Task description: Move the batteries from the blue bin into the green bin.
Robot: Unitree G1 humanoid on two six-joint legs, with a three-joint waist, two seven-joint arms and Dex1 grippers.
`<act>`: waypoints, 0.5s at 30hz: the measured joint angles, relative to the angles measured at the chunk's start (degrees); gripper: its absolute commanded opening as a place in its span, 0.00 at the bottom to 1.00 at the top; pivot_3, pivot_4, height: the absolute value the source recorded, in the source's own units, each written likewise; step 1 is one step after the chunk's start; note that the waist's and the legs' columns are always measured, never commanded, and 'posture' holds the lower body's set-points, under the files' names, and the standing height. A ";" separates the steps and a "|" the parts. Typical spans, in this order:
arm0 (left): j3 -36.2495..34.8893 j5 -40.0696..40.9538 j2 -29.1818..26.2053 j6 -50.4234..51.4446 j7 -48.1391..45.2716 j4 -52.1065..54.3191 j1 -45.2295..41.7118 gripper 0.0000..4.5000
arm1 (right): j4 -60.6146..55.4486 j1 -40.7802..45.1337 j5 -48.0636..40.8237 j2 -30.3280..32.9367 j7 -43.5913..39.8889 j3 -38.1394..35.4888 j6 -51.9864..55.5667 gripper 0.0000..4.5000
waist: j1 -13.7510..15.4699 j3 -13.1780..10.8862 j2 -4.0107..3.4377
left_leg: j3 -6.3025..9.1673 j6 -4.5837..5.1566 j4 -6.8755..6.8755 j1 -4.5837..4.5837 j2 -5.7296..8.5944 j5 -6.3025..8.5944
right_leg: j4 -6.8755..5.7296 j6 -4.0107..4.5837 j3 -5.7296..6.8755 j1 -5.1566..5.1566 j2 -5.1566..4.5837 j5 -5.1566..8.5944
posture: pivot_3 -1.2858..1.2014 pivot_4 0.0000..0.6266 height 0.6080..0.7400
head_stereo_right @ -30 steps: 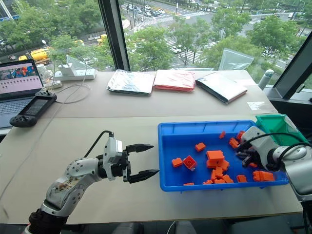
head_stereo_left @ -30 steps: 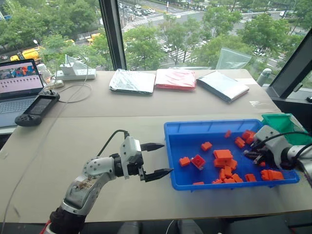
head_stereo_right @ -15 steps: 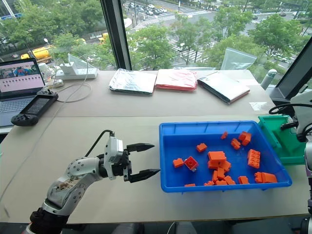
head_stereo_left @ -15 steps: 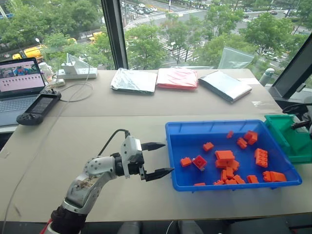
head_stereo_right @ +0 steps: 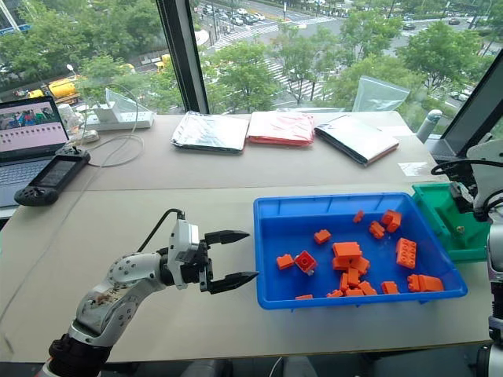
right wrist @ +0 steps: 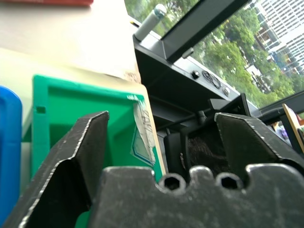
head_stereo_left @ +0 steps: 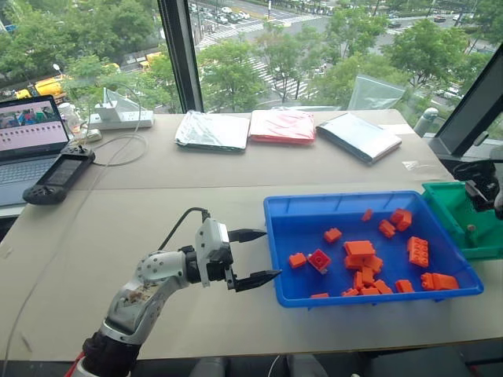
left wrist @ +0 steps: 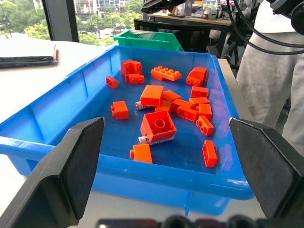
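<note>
The blue bin (head_stereo_left: pixel 287 216) is lying on the table (head_stereo_left: pixel 157 212), and every place below is given relative to it. The green bin (head_stereo_left: pixel 452 216) is sitting just beside its right end, at the table's right edge. Inside the blue bin, orange bricks (head_stereo_left: pixel 363 263) are scattered mostly toward its near right part. In the left wrist view, two small silver-grey batteries (left wrist: pixel 145 139) are peeking out from under the bricks near the bin's middle, one beside a large square brick and one by a flat brick further in; most of each is hidden.

The left pincer (head_stereo_left: pixel 255 257) is hovering just off the bin's left wall, pointing at it, its two black fingers spread wide and holding nothing. The right pincer (right wrist: pixel 159 137) is hanging past the bin's right end, above the green bin, its fingers standing wide apart and empty.

Well behind the blue bin, flat packets (head_stereo_left: pixel 283 127) are lying in a row by the window, and a laptop (head_stereo_left: pixel 27 145) is standing far to the left.
</note>
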State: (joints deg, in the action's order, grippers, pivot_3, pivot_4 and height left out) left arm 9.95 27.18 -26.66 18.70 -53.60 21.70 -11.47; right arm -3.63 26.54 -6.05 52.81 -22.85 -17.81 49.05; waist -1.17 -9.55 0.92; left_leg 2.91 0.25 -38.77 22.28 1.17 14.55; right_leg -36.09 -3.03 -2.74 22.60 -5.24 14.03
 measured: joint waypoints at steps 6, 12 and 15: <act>0.07 0.00 -0.08 0.05 -0.13 -0.16 0.09 1.00 | -18.81 -10.28 -14.16 -0.36 -12.79 -0.85 10.85 1.00 | 1.16 -0.01 -0.01 | 0.10 0.06 -0.04 0.12 -0.01 0.04 | 0.11 -0.01 0.18 -0.07 -0.06 0.01 | 0.52 0.24 1.00; 0.18 0.01 -0.07 0.10 -0.46 -0.17 -0.02 1.00 | -28.31 -21.53 -17.85 1.00 -17.98 0.64 11.76 1.00 | 1.31 -0.02 -0.01 | 0.07 0.05 -0.11 0.05 0.06 0.03 | 0.07 -0.09 0.06 -0.07 -0.16 0.01 | 0.52 0.24 1.00; 0.24 0.01 -0.06 0.10 -0.76 -0.17 -0.02 1.00 | -27.95 -21.11 -17.72 1.29 -17.02 1.26 11.86 1.00 | 0.80 -0.02 0.01 | 0.04 0.04 -0.11 -0.09 0.04 0.02 | 0.08 -0.07 0.05 -0.20 -0.01 0.02 | 0.52 0.24 1.00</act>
State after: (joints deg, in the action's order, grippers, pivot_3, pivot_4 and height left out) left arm 10.19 27.18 -26.72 18.80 -54.36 21.52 -11.50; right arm -31.58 5.43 -23.78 54.10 -39.87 -16.55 60.92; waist -0.37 -9.57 0.93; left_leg 2.96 0.28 -38.88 22.19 1.21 14.57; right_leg -36.01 -3.10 -2.69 22.40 -5.25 14.05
